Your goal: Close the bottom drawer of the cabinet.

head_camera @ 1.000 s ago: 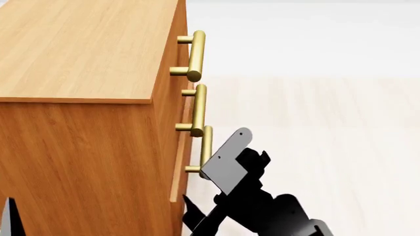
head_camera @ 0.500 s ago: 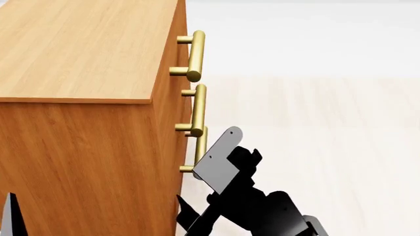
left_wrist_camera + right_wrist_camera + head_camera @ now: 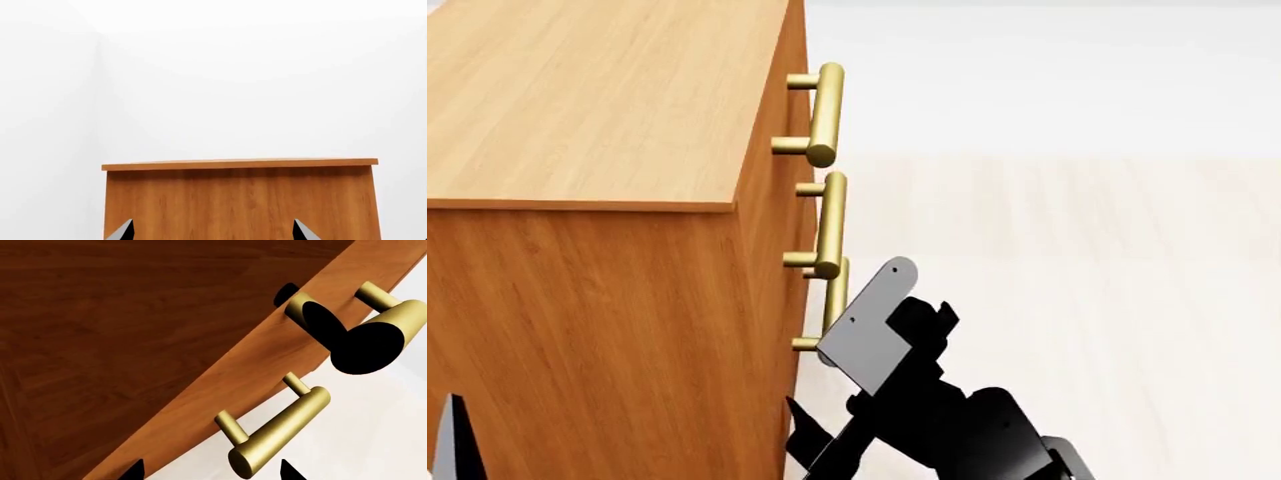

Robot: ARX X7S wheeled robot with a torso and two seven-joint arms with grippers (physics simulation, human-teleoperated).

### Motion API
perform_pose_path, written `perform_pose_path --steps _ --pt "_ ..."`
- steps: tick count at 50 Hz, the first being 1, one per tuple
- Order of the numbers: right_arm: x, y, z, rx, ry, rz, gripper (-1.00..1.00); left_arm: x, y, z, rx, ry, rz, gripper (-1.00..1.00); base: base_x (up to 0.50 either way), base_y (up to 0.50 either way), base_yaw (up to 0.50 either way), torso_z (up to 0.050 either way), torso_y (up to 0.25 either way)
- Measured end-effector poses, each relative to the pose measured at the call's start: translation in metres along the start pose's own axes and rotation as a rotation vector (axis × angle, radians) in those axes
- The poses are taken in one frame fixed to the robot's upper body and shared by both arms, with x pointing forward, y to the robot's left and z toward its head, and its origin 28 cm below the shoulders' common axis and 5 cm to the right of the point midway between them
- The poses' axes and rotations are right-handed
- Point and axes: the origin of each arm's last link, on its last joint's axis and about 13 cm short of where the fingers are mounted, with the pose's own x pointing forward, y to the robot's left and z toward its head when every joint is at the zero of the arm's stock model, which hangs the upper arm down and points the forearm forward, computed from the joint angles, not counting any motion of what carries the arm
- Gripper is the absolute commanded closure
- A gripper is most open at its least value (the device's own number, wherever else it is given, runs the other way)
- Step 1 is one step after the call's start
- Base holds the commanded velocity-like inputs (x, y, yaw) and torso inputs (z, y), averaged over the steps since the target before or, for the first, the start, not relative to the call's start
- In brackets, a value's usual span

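The cabinet (image 3: 601, 300) is an orange-brown wooden chest filling the left of the head view, with three brass bar handles down its front edge. The bottom drawer (image 3: 787, 390) looks flush with the front; its handle (image 3: 835, 295) is partly hidden behind my right arm. My right gripper (image 3: 811, 435) is low against the cabinet's front, just below that handle. In the right wrist view my right gripper (image 3: 212, 471) is open, and a brass handle (image 3: 280, 432) ends between its tips; I cannot tell whose drawer it is. My left gripper (image 3: 213, 232) is open, facing the cabinet (image 3: 240, 200).
Pale wooden floor (image 3: 1068, 260) stretches to the right of the cabinet, with a white wall (image 3: 1028, 70) behind. The two upper handles (image 3: 825, 110) stick out from the front. My left gripper's tip (image 3: 454, 440) shows at the lower left, beside the cabinet's side.
The bottom drawer's front, which stuck out a little a second ago, has slid in level with the cabinet. My right arm moved left with it and has since held still.
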Motion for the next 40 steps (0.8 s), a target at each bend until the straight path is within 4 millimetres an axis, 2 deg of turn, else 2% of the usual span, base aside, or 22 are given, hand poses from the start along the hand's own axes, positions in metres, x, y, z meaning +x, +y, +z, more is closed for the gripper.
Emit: perform_pose_path --steps 40 --pt "0.0005 0.0015 -0.0014 0.001 -0.005 -0.009 -1.0 0.0012 -0.0006 0.0041 -0.001 0.0 -0.004 -1.0 0.0 0.0 0.0 -0.001 0.0"
